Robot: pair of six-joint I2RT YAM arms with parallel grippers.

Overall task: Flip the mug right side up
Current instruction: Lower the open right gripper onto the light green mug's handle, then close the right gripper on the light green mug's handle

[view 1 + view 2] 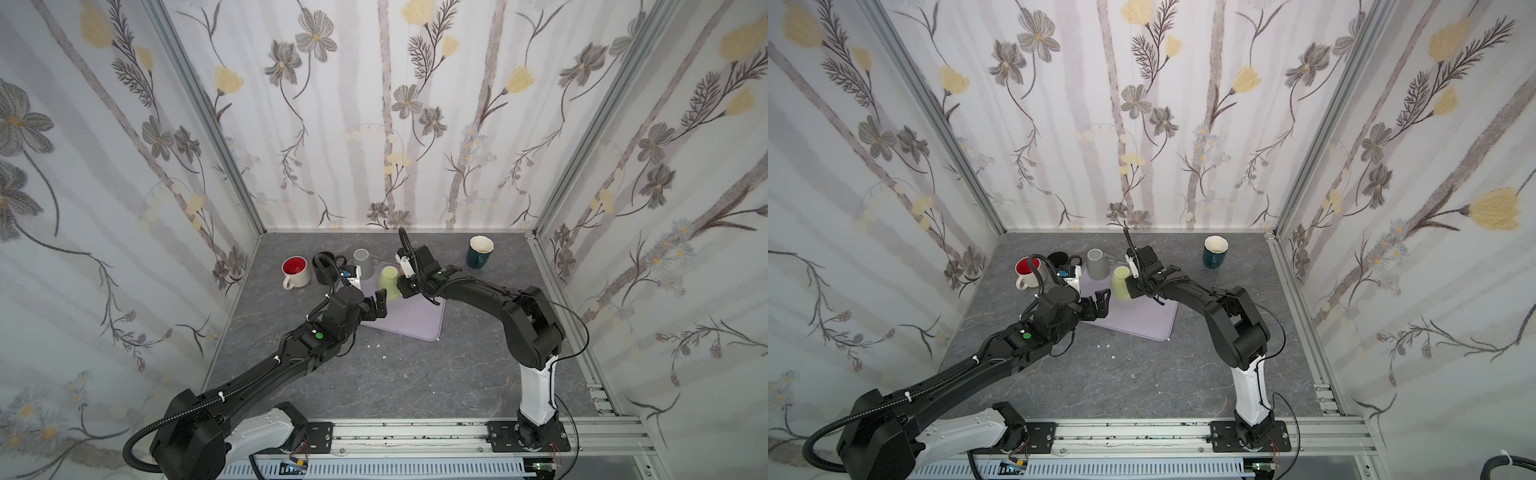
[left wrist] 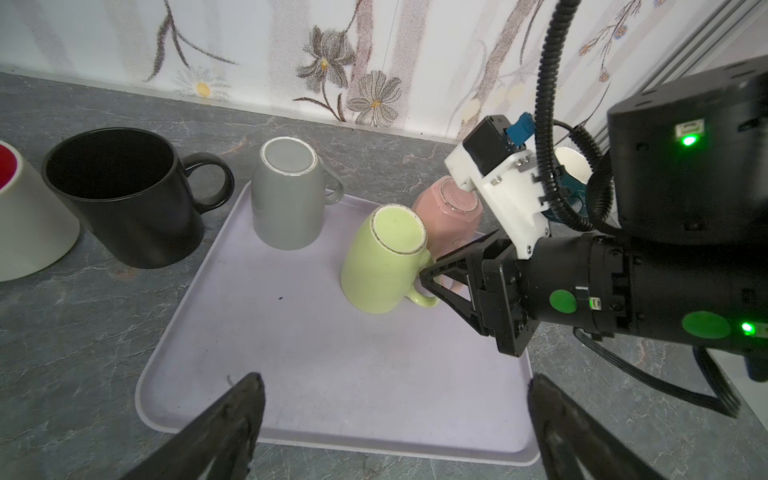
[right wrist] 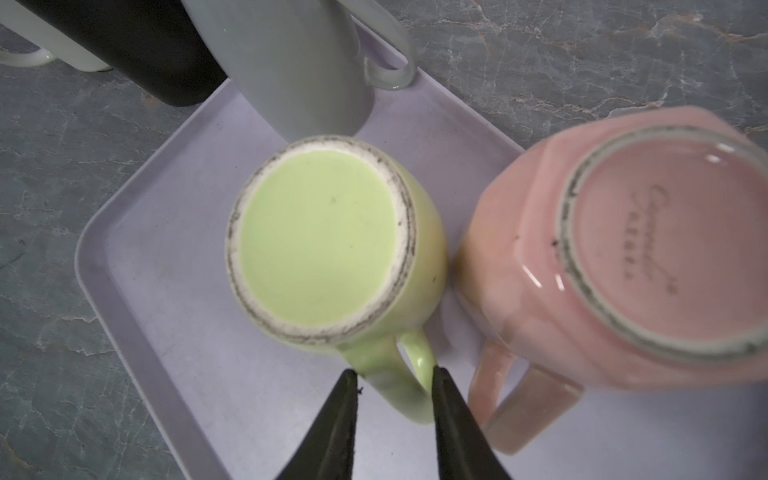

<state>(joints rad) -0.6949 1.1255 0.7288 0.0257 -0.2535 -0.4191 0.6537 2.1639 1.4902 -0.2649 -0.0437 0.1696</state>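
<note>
Inside flowered walls, a grey marble table [image 1: 415, 374] carries a lilac tray [image 2: 332, 374], and the green mug [image 3: 320, 237] stands on it mouth down near the middle of a top view. Its long axis is upright, with the base facing up. The handle [image 3: 395, 399] points to the right of the frame, straight into the right gripper [image 3: 392, 372]. That gripper's narrow fingers sit on both sides of the handle and seem to touch it. The left gripper [image 2: 395, 378] hangs wide and empty on the mug's lower left. The right arm is clearly the nearer one.
</note>
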